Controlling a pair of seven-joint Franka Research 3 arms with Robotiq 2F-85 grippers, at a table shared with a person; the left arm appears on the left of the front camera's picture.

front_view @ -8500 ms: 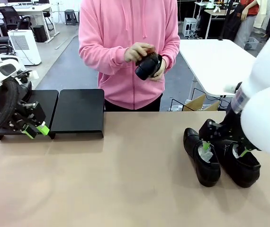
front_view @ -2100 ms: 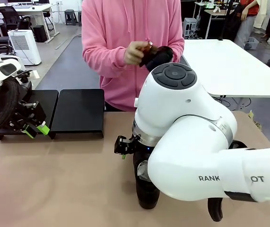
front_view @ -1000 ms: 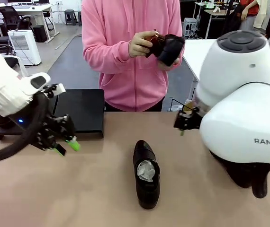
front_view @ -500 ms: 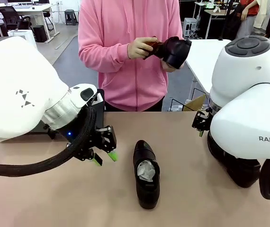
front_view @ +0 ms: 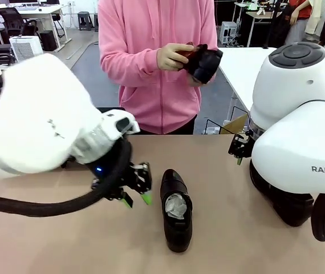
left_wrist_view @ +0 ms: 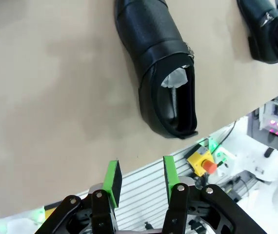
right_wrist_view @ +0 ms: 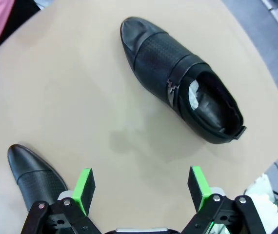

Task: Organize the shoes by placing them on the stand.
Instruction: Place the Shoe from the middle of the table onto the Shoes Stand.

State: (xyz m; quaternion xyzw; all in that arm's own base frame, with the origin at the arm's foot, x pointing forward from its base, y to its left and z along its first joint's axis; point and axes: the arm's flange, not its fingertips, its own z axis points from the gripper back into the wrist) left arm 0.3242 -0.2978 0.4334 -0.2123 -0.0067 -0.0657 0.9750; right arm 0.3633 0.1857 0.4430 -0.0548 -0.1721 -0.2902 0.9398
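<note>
A black shoe (front_view: 175,209) with white paper inside lies on the table's middle, toe toward the person. My left gripper (front_view: 136,198) hovers just left of it, open, nothing between its green pads. In the left wrist view that shoe (left_wrist_view: 157,63) lies ahead of the open left gripper (left_wrist_view: 140,179), and a second shoe (left_wrist_view: 263,28) shows at the top right. My right gripper (right_wrist_view: 140,187) is wide open above the table, with one shoe (right_wrist_view: 178,73) ahead of it and another shoe's toe (right_wrist_view: 31,176) at the lower left. The stand is hidden behind my left arm.
The person in a pink hoodie stands at the far side, holding another black shoe (front_view: 206,61) and a brown brush at chest height. My right arm's white body (front_view: 299,131) takes up the table's right side. The table's near edge runs behind the left gripper in the left wrist view.
My left arm has swung from the left side to the table's middle, bringing its gripper beside the shoe. The right arm has shifted and turned. The person keeps working on the held shoe.
</note>
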